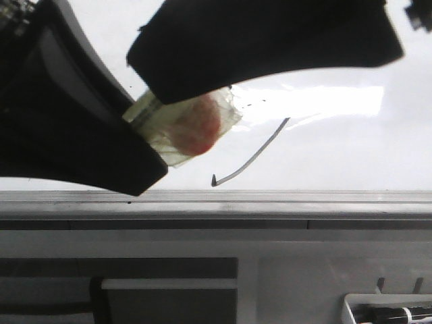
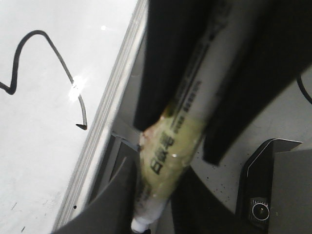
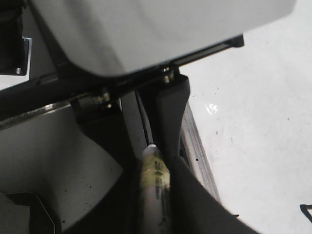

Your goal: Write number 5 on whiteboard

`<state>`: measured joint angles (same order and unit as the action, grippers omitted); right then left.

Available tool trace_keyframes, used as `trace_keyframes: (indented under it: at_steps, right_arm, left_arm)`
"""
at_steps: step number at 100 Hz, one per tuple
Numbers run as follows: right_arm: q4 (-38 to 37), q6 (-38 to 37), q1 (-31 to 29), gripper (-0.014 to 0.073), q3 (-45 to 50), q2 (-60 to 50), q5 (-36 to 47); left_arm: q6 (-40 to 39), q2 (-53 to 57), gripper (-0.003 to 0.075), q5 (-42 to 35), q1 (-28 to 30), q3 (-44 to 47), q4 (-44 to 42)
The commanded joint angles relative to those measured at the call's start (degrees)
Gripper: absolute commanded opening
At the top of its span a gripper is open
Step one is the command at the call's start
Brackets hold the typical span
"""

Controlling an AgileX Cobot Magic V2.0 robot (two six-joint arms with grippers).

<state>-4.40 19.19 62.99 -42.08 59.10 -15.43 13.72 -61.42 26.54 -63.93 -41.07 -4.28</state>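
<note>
We hold the marker clamped in the left gripper, lifted off the whiteboard past its near edge. The number 5 looks unfinished, its tail ending near the rail. The right gripper also seems closed around the marker. Next we need to finish the 5.

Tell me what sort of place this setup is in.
Probably a robotics lab bench, though little of the room shows. A whiteboard with a grey edge rail lies flat, black marker strokes drawn on it, and a tape-wrapped marker sits between black claw fingers.
</note>
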Motion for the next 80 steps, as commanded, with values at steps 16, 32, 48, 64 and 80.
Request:
trace_keyframes:
  at_steps: [16, 32, 48, 64, 80]
  right_arm:
    - [0.3, 0.7, -0.7, -0.0012, -1.8, -1.1, 6.6]
    - [2.5, 0.6, -0.8, 0.0265, -1.8, -3.9, 8.7]
    - [2.5, 0.6, -2.5, 0.0493, -1.8, -7.1, 7.5]
    - [3.5, -0.8, -7.0, 0.0480, -1.8, -11.7, 6.2]
    - [8.0, -0.8, -10.6, 0.0142, -1.8, -17.0, 4.2]
  left_arm:
    - [-5.9, 0.9, -0.0020, -2.8, -0.3, -1.6, 3.2]
    - [-12.9, 0.9, -0.0020, -2.9, 2.3, -1.6, 3.2]
    - [-18.1, 0.9, -0.0020, -3.4, 5.9, -1.6, 3.2]
    - [-24.9, 0.9, -0.0020, -8.5, 8.8, -1.0, 3.3]
    - [-31.7, -1.3, -0.0021, -17.5, 11.2, 0.3, 3.3]
